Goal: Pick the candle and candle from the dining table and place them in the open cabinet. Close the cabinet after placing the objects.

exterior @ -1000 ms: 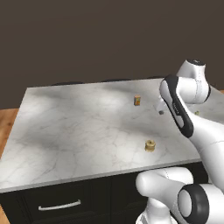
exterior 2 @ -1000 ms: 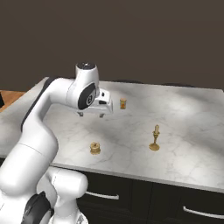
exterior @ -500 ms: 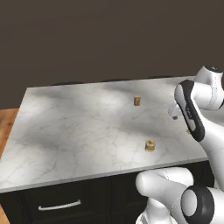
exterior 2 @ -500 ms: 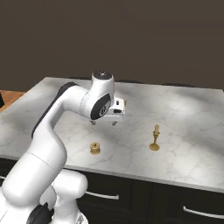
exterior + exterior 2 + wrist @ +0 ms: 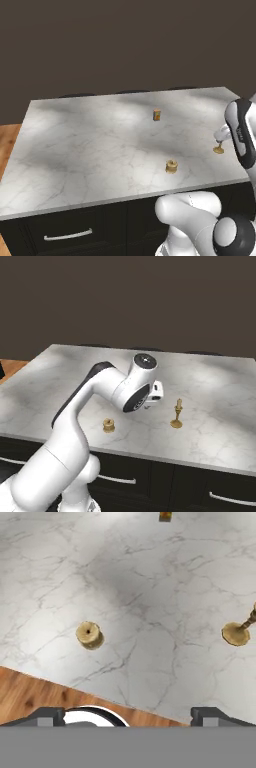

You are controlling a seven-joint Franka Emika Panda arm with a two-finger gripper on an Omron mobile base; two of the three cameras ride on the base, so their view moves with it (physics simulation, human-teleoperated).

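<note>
On the marble dining table (image 5: 90, 145) stand two candles. The thin cream taper in its brass candlestick (image 5: 176, 415) is near the front right, and its flared base (image 5: 235, 633) shows at the right edge of the hand view. The stubby cream-yellow candle (image 5: 108, 425) sits nearer the front edge, also seen as a short candle (image 5: 89, 634) from above. My gripper (image 5: 128, 716) hangs open and empty above the table, between the two and just left of the candlestick (image 5: 218, 148). The cabinet is in view.
A small orange-brown object (image 5: 156, 115) stands further back on the table. The table's front edge (image 5: 75, 684) runs close below my hand, with wooden floor (image 5: 30, 699) beyond it. Black drawers with a silver handle (image 5: 67, 235) sit under the top.
My arm has swung right and lower over the table, bringing the hand from near the small far object to beside the candlestick. The jaws stayed open.
</note>
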